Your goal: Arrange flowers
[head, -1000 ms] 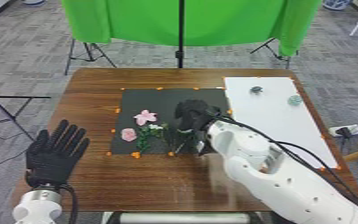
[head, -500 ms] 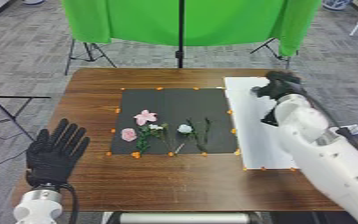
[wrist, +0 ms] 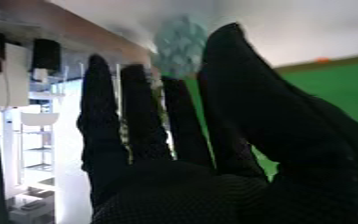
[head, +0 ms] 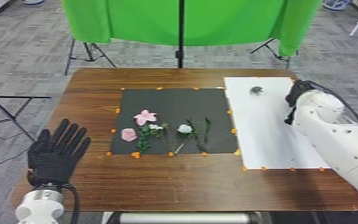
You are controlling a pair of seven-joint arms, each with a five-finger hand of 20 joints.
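Right hand [wrist: 286,112] has shifted from beside the dark flower [head: 256,90] across the white sheet [head: 269,135], fingers extended, thumb apart; pale green flower [wrist: 177,45] adjacent, probably next for arranging.

Table: a brown wooden tabletop [head: 167,185] with visible grain; bare wood runs beyond the mat, to its left and along its near side, where the strip is wider than at the far side.
Mat: a flat, black, four-sided mat [head: 180,103], the landmark for the rest.
Sheet: a long, flat white sheet [head: 266,127], just right of the mat, reaching past it at both far and near ends; partly hidden on its outer side.
Markers: small bright orange pieces [head: 136,155] around the mat's edges, between mat and sheet, and along the sheet's near edge.
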